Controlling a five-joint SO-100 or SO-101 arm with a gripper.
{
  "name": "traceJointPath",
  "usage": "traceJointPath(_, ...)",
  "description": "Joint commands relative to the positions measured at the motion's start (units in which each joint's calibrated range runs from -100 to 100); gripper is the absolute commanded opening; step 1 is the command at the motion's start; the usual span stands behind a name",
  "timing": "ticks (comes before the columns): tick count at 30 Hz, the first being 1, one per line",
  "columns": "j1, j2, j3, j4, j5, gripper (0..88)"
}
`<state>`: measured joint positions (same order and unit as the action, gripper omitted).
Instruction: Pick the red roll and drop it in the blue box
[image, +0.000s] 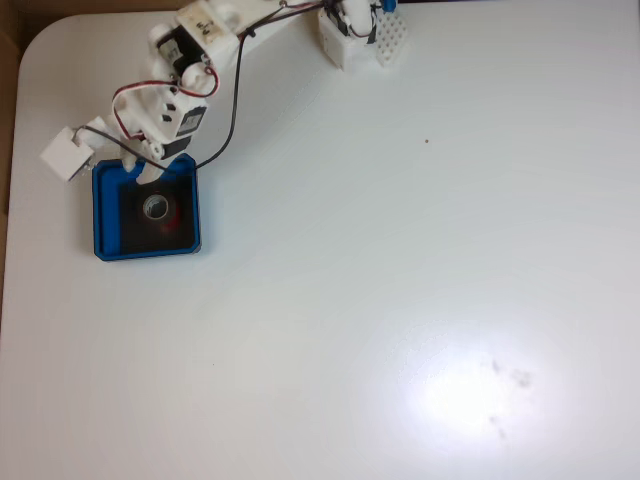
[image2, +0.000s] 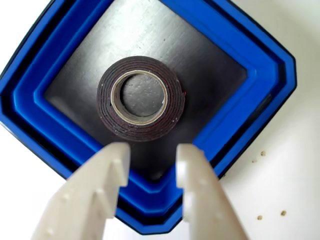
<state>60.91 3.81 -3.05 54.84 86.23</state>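
Fingers (image2: 112, 165) are sitting apart, holding nothing, gripper (image2: 152, 152) hovering over the blue box (image2: 260, 75). Red roll (image2: 140, 97) is lying flat on its black floor; my arm is hiding the box's top edge in the fixed view.

A big white table (image: 400, 250) has small dark specks (image: 508, 378) at the lower right of the fixed view.
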Motion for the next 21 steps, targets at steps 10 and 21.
traceJointPath(10, -0.1, -37.5, 46.0, -24.0, 0.3, 9.3)
traceJointPath(21, -0.3, -69.9, 85.0, -33.2, 0.4, 9.3)
